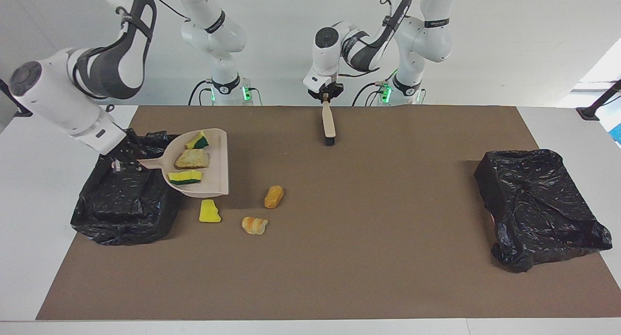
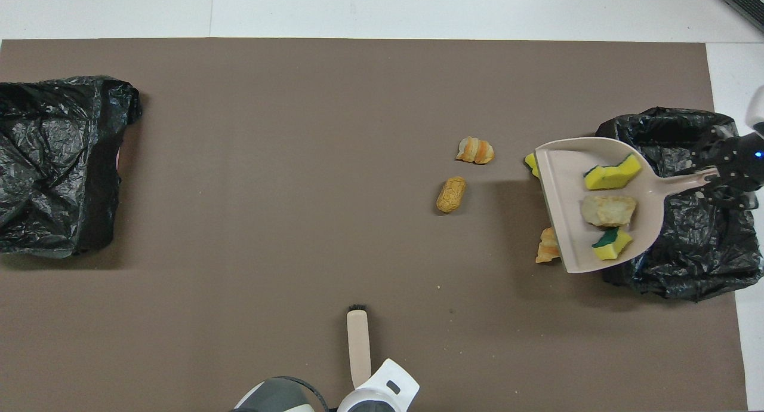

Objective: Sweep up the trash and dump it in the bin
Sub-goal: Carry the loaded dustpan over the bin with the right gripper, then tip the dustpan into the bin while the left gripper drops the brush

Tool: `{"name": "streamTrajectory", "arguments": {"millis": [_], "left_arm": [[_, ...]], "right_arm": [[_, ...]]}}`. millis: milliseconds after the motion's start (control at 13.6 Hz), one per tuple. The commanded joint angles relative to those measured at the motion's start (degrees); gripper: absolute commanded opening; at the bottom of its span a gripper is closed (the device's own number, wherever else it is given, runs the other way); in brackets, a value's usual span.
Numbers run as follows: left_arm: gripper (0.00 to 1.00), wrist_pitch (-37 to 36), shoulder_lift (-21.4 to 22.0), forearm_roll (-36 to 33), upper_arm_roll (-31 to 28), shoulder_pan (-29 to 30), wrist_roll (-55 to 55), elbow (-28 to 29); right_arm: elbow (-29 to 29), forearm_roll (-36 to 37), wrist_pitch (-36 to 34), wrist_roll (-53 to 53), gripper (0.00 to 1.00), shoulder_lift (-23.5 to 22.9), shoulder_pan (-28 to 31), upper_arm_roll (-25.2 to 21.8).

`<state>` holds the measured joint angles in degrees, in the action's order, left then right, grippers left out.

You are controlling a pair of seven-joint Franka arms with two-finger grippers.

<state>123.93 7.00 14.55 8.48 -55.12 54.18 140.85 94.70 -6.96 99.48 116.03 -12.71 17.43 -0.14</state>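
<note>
Robot lab: two arms point(image 1: 97, 82) bolted at brown-matted table point(image 1: 339, 257), bare white walls.

Dustpan point(image 1: 206, 167), raised over the edge of the bin point(image 1: 127, 199) at the right arm's end of the table, carries three scraps point(image 1: 192, 159). Four scraps lie on the mat point(image 1: 339, 257): two in the open, two point(image 2: 547, 245) partly under the pan. Hand brush point(image 1: 329, 124) hangs over the mat's robot-side edge; second bin point(image 1: 538, 206) sits at the left arm's end.
</note>
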Motion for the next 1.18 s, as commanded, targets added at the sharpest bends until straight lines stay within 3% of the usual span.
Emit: {"name": "streamTrajectory", "arguments": {"millis": [0, 147, 220, 441, 588, 808, 1102], "left_arm": [[0.16, 2.3, -1.5, -1.1, -0.7, -1.1, 1.8, 0.5], [0.35, 1.7, -1.8, -1.1, -0.7, -0.3, 1.1, -0.1], [0.55, 1.5, -1.7, -1.1, -0.8, 0.4, 0.8, -0.9], [0.6, -2.9, -1.5, -1.1, -0.8, 4.7, -2.0, -5.4], [0.69, -6.1, -1.4, -1.2, -1.0, 6.4, -4.4, -7.7], [1.0, -7.2, -1.5, -4.8, -1.1, 9.2, -7.1, -12.1], [1.0, -7.7, -2.0, -11.8, -1.3, 16.3, -14.5, -20.8]], "right_arm": [[-1.0, 4.1, -0.4, 2.1, 0.0, 0.1, 5.1, 0.7], [-1.0, 8.4, 2.4, 1.9, 0.0, 0.1, 7.5, 0.5], [-1.0, 9.8, 2.7, 1.3, 0.0, 0.1, 8.5, 0.5], [-0.9, 16.7, 4.3, 0.3, 0.0, 0.1, 8.9, -0.2], [-0.9, 25.4, 5.8, -3.3, 0.0, 0.7, 8.3, 0.2], [-0.6, 35.8, 7.7, -10.0, 0.0, 2.3, 5.4, 0.8], [-0.2, 45.8, 7.4, -20.0, 0.0, 3.3, 1.3, 0.8]]}}
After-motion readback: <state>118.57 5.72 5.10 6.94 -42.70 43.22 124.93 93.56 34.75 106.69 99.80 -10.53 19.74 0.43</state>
